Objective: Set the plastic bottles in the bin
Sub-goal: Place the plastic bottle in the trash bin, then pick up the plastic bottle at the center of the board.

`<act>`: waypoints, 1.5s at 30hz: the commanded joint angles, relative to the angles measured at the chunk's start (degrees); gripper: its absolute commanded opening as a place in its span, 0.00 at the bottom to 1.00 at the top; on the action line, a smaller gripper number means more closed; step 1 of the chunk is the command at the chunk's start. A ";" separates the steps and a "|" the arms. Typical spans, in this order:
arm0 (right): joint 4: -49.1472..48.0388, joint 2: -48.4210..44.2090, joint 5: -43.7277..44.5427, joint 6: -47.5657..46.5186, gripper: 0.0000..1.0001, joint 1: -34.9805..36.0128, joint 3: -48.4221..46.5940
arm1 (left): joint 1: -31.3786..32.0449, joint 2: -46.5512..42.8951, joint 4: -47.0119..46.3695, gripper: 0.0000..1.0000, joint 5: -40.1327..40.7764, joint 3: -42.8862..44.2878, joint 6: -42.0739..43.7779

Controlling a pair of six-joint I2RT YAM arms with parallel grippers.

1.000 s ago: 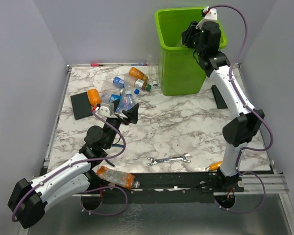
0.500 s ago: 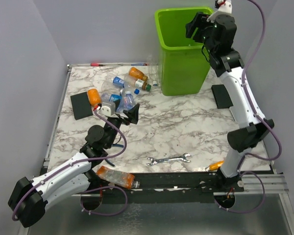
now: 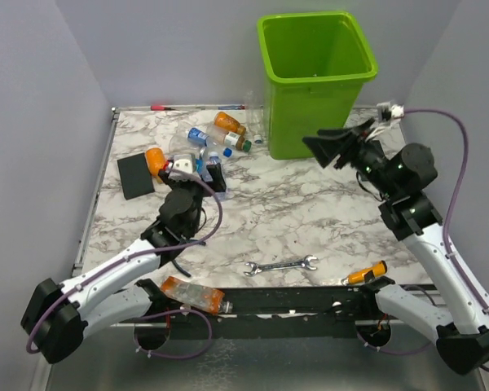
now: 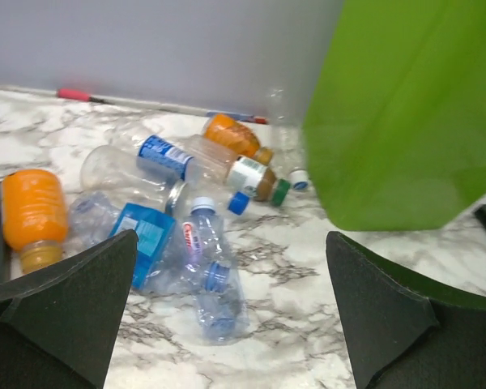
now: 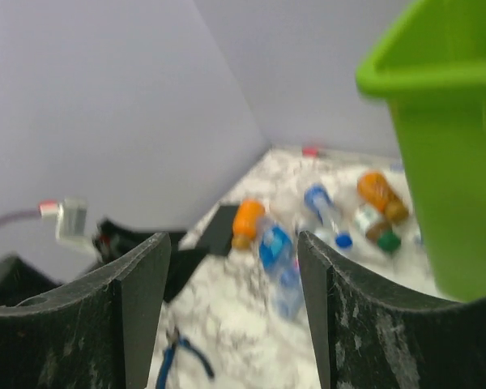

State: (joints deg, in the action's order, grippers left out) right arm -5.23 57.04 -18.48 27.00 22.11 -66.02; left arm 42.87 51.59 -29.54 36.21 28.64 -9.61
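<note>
Hovering spread and empty: left claw by the plastic bottles, right claw near the bin.

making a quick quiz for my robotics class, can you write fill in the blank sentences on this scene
The tall bin is bright ___.
The right gripper, jaws open, holds ___.
The left gripper, jaws open, points at a pile of plastic ___.
Left of the orange-handled screwdriver lies a silver ___.
Missing words: green; nothing; bottles; wrench.
</note>
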 commanded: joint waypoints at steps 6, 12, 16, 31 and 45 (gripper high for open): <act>2.35 -12.56 -2.93 6.39 0.66 -0.10 29.02 | -6.62 21.77 33.81 0.99 4.88 17.47 -19.40; 1.73 -16.35 -2.99 7.39 0.66 -0.06 37.42 | -19.83 27.13 35.53 0.99 -10.25 19.39 -33.36; 1.16 -16.14 -3.92 7.27 0.66 -0.07 38.93 | -21.39 31.41 36.99 0.99 -10.83 24.06 -39.68; 8.82 -18.05 -2.19 4.89 0.66 -0.06 36.40 | -21.54 48.63 41.34 0.93 -9.40 33.22 -57.52; 9.11 -18.33 -1.45 5.43 0.66 -0.05 35.96 | -21.32 47.01 38.55 0.40 -10.99 28.51 -54.91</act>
State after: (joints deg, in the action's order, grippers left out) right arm 3.29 38.37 -20.62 32.53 22.11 -28.77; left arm 21.47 100.71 9.43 27.20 60.01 -65.56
